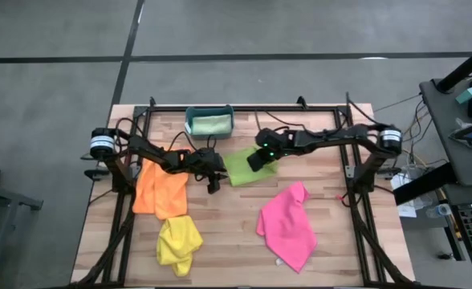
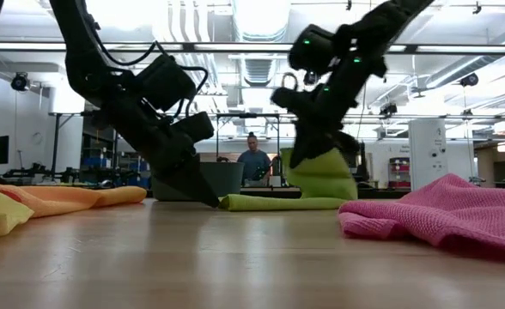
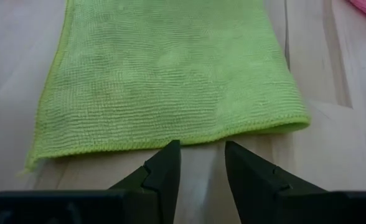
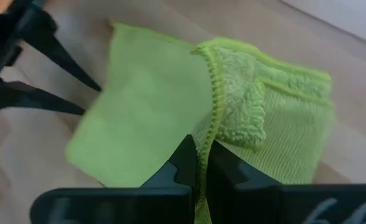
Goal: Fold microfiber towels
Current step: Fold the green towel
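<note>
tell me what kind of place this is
Probably a robotics lab or workshop: a wooden table on a concrete floor, open ceiling ducts with strip lights, and equipment racks behind. A person sits in the background.

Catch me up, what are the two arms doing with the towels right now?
The right gripper is shut on the lime green towel, lifting one edge and folding it over. The left gripper is open, tips down at the towel's opposite edge, not gripping it. The orange towel, yellow towel and pink towel lie unfolded on the table. A pale mint green towel sits in the teal bin at the back.
</note>
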You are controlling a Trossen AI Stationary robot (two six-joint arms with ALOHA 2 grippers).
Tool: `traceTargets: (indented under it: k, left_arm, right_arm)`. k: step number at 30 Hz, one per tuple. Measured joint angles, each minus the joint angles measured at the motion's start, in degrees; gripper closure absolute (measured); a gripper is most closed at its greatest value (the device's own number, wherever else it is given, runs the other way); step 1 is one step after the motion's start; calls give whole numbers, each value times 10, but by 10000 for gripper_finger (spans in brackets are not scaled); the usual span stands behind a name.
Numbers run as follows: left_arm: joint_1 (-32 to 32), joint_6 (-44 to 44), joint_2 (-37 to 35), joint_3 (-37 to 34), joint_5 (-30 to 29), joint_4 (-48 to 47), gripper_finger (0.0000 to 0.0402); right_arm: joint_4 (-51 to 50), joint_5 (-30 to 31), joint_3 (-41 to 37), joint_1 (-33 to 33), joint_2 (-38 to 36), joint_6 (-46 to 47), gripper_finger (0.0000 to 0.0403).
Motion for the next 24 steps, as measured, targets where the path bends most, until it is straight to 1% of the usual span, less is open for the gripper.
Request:
traceTargets:
  k: [6, 12, 16, 20, 24]
  left_arm:
    - [-1, 0, -1, 0, 0, 1, 288]
    - [-1, -1, -1, -2, 1, 5, 288]
    - [-1, -1, 0, -3, 1, 7, 288]
    - [-1, -1, 0, -3, 1, 7, 288]
    - [-1, -1, 0, -3, 1, 8, 288]
  right_arm:
    - [-1, 1, 71, 9, 68, -22, 394]
    - [-3, 1, 107, 15, 121, -26, 394]
    - [-1, 1, 122, 19, 138, -29, 394]
    - [9, 3, 131, 26, 140, -42, 392]
    - [14, 18, 134, 29, 139, -45, 390]
